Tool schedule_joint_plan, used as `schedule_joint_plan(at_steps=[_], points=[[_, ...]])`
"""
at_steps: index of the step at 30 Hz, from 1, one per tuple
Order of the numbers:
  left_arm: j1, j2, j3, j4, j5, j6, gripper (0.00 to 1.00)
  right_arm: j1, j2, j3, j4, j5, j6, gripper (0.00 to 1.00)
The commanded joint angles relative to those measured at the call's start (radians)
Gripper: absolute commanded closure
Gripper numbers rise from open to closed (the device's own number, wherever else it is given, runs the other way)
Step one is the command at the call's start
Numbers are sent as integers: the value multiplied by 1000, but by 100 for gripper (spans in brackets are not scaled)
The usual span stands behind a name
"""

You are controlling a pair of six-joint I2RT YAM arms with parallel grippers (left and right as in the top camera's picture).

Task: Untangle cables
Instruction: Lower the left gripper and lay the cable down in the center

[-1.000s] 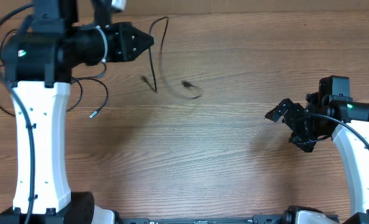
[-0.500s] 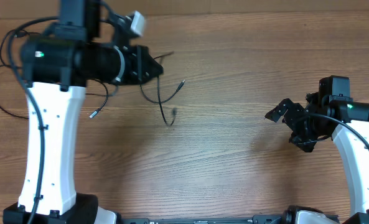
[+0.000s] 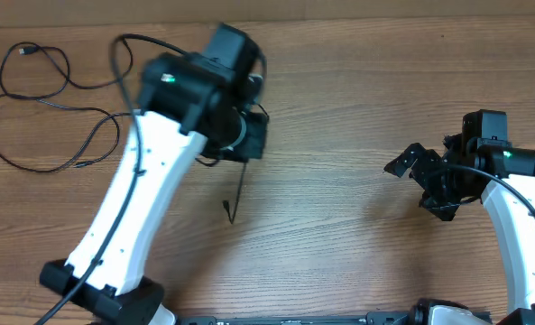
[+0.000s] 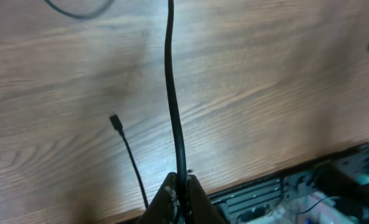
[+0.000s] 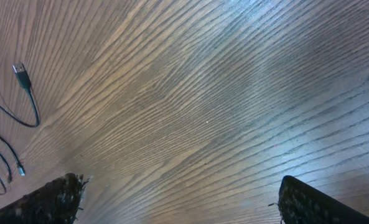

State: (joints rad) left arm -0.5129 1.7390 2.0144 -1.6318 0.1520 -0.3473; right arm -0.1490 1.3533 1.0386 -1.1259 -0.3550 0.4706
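Observation:
My left gripper (image 4: pixel 182 190) is shut on one black cable (image 4: pixel 172 93), which runs straight away from the pinched fingers. In the overhead view the left gripper (image 3: pixel 248 146) is at the table's middle back. The held cable (image 3: pixel 238 194) hangs from it, its plug tip (image 3: pixel 230 218) near the wood. A free plug end (image 4: pixel 115 121) lies beside it. The other cables (image 3: pixel 41 117) lie in loose loops at the back left. My right gripper (image 3: pixel 420 187) is open and empty at the right; it also shows in the right wrist view (image 5: pixel 181 186).
The wooden table (image 3: pixel 339 253) fills every view. The right wrist view shows a cable end with a plug (image 5: pixel 22 74) and another thin tip (image 5: pixel 20 169) far off at the left. The left arm's white link (image 3: pixel 127 217) slants across the left half.
My left arm has swung right and toward the table's middle, carrying one cable away from the loops at the back left. The right arm has not moved.

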Motion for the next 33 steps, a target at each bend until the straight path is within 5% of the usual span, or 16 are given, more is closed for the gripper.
schedule_joint_plan(at_steps=[1, 9, 12, 15, 18, 24, 27, 33], points=[[-42, 28, -87, 27, -32, -61, 96, -3, -1, -5, 3, 3, -7, 0], [-68, 43, -264, 169, -32, -59, 94, -3, -1, -5, 3, 3, -8, 0], [-60, 53, -291, 223, -48, -45, 79, -3, -1, -5, 3, 3, -8, 0], [-51, 68, -291, 266, -110, -46, 77, -3, -1, -5, 3, 3, -7, 0], [-37, 74, -291, 315, -150, -45, 56, -3, -1, -5, 3, 3, -8, 0], [-9, 80, -291, 473, -205, -127, 67, -3, -1, -5, 3, 3, -8, 0], [-7, 101, -291, 531, -234, -155, 50, -3, -1, -5, 3, 3, -8, 0], [-10, 207, -291, 607, -239, -251, 49, -3, -1, -5, 3, 3, -8, 0]])
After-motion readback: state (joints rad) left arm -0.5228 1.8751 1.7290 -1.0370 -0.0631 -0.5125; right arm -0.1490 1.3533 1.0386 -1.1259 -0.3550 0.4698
